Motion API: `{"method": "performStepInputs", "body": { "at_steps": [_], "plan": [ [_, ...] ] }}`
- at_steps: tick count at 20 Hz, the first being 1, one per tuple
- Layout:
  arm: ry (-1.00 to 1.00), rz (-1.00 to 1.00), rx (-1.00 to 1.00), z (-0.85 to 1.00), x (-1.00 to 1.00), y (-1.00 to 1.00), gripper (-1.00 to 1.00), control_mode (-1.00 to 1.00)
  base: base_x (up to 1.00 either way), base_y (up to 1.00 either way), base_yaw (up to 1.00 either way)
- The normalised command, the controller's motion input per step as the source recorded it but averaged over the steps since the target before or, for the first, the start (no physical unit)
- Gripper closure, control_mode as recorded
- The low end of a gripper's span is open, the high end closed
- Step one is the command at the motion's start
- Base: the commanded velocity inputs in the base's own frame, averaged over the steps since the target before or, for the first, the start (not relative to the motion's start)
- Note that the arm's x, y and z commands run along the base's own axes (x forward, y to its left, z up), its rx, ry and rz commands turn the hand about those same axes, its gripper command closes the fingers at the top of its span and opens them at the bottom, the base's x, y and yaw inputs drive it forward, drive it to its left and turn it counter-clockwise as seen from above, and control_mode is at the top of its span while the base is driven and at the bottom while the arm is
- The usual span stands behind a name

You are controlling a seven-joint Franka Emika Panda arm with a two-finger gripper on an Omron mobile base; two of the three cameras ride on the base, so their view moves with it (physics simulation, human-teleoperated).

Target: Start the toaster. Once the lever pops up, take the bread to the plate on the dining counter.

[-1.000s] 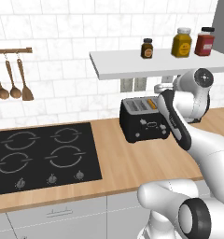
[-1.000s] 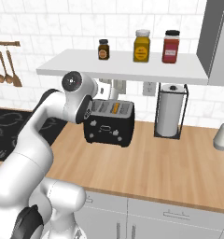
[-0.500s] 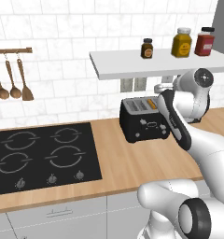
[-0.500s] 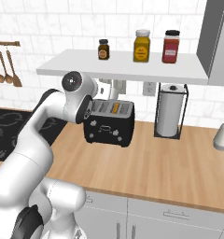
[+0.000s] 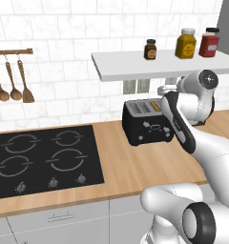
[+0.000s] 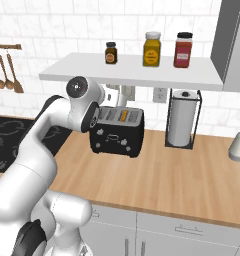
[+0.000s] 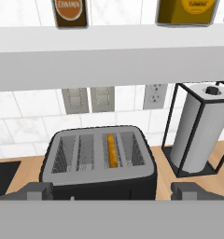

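The toaster (image 7: 99, 163) is seen on the wood worktop (image 6: 192, 175), at 9 o'clock of the paper towel roll (image 7: 200, 128). The bread (image 7: 112, 150) stands on edge in the slot right of centre, long axis running 12 to 6 in the hand view. It is judged light, stiff, crumbly; the exposed top edge is best pinched across its thin faces. The gripper (image 7: 112, 190) is spread wide, holding nothing, above the toaster's front.

My left base view: from behind-left, looking forward-down over arm at worktop, toaster (image 5: 147, 122) mid-distance. My right base view: behind-right, facing same toaster (image 6: 117, 131) and shelf (image 6: 132, 71). Both share toaster, shelf, tiled wall. My hand view: close above toaster (image 7: 99, 163), looking down toward wall.
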Motion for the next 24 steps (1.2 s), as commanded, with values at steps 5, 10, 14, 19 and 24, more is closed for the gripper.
{"method": "performStepInputs", "body": {
  "at_steps": [5, 10, 14, 19, 24],
  "plan": [
    [0.0, 0.0, 0.0, 0.0, 0.0, 0.0, -1.0, -1.0, 0.0, 0.0, 0.0],
    [0.0, 0.0, 0.0, 0.0, 0.0, 0.0, -1.0, -1.0, 0.0, 0.0, 0.0],
    [0.0, 0.0, 0.0, 0.0, 0.0, 0.0, -1.0, -1.0, 0.0, 0.0, 0.0],
    [0.0, 0.0, 0.0, 0.0, 0.0, 0.0, -1.0, -1.0, 0.0, 0.0, 0.0],
    [0.0, 0.0, 0.0, 0.0, 0.0, 0.0, -1.0, -1.0, 0.0, 0.0, 0.0]
  ]
}}
